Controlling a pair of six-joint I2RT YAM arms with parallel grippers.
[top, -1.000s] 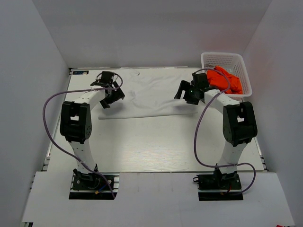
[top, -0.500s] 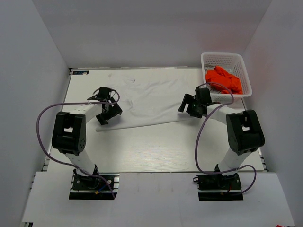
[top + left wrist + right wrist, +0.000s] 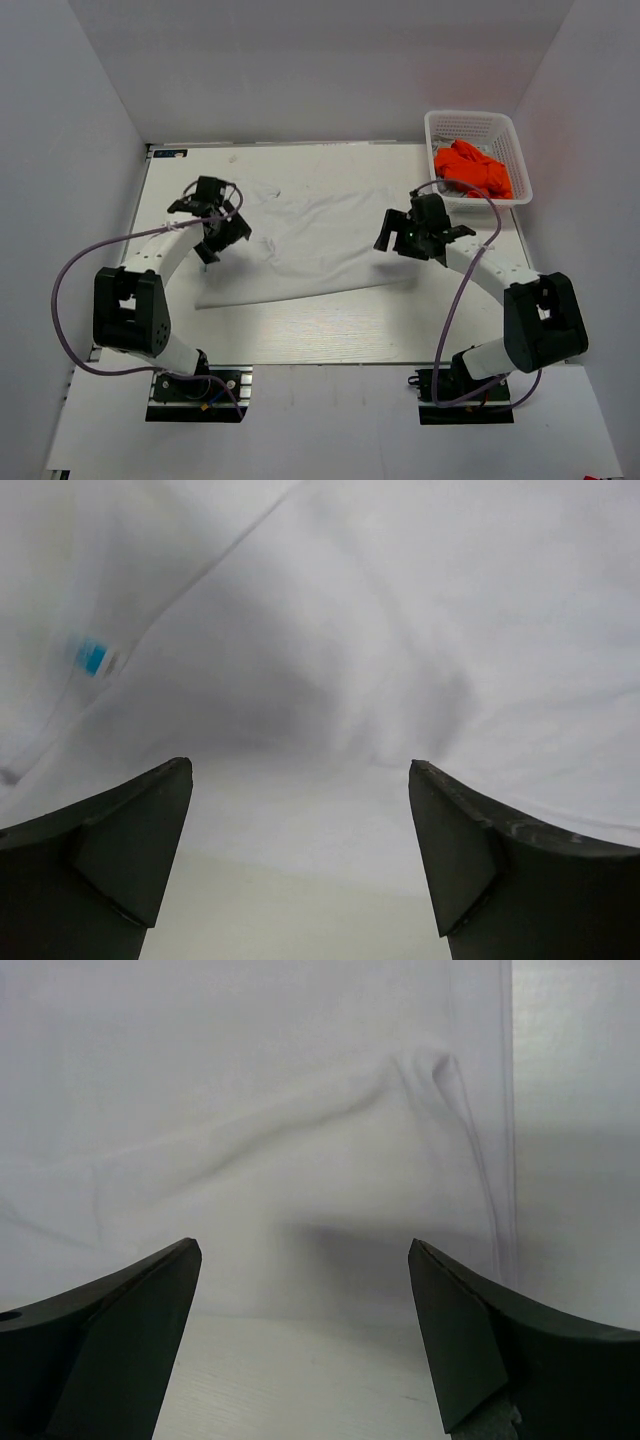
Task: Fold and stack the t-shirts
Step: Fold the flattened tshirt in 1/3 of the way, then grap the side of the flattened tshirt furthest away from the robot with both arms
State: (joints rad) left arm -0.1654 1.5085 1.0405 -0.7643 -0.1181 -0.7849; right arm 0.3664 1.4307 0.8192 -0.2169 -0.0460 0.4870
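Observation:
A white t-shirt (image 3: 310,225) lies spread across the middle of the table, with wrinkles and its near edge slanting. My left gripper (image 3: 214,240) hovers over its left side, open, nothing between the fingers. In the left wrist view the open left gripper (image 3: 300,767) looks onto the white t-shirt (image 3: 400,610), whose small blue neck label (image 3: 92,657) shows. My right gripper (image 3: 398,238) is open over the shirt's right edge. The right wrist view has the open right gripper (image 3: 305,1247) above the shirt's hem (image 3: 250,1120). An orange t-shirt (image 3: 472,170) lies bunched in the basket.
The white lattice basket (image 3: 470,118) stands at the back right corner of the table. Bare pale tabletop (image 3: 330,330) runs between the shirt and the arm bases. White walls close in the left, right and back sides.
Both arms have drawn back toward the near edge and swung outward. The white shirt's near edge now lies closer to the bases, lower on the left. Both grippers stayed open.

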